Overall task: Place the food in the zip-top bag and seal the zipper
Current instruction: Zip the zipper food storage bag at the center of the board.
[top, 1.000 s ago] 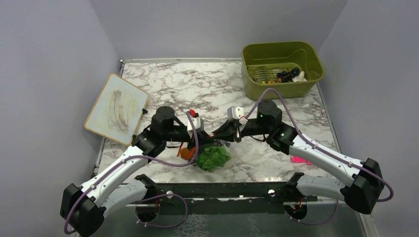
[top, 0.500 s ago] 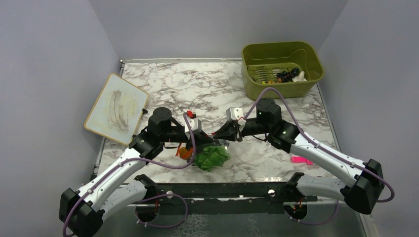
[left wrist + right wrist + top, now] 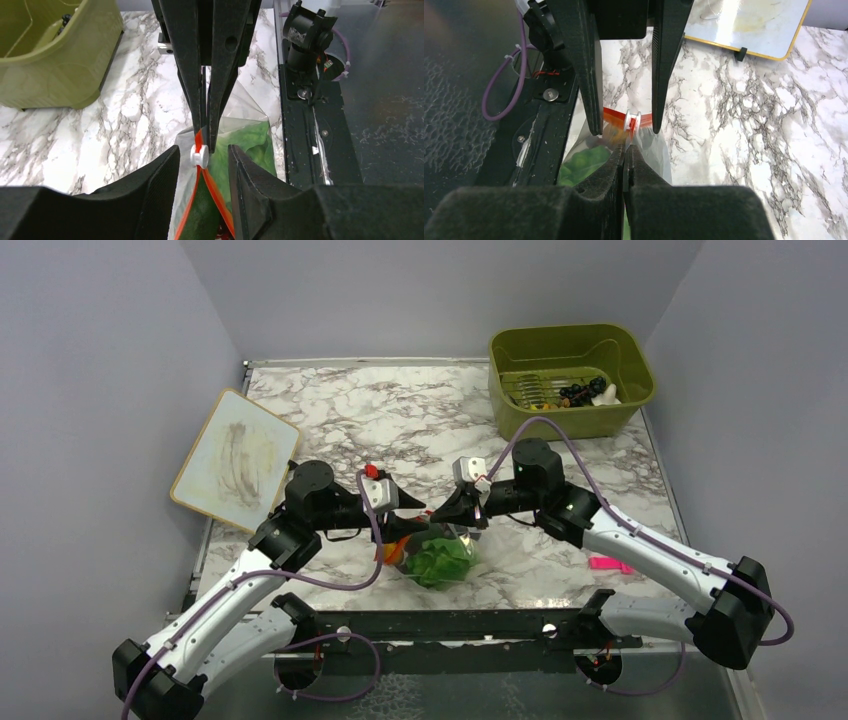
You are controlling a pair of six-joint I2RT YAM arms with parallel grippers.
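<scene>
Worktop (image 3: 400, 420) is carrying zip-top bag (image 3: 452, 540) near-centre, lettuce (image 3: 437, 562) inside. Zipper (image 3: 613, 116) is running arm to arm. Right pincer (image 3: 625, 150) is pinching its end. Left pincer (image 3: 202, 150), nearer, is standing spread astride white slider (image 3: 200, 156).

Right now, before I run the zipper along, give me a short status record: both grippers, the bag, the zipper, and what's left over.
left gripper: jaws open, one on either side of the slider
right gripper: jaws shut on the zip-top bag, right by the slider
zipper: strips split apart on the left gripper's side of the slider; not sealed
in bag: lettuce
bin: small pieces inside
</scene>
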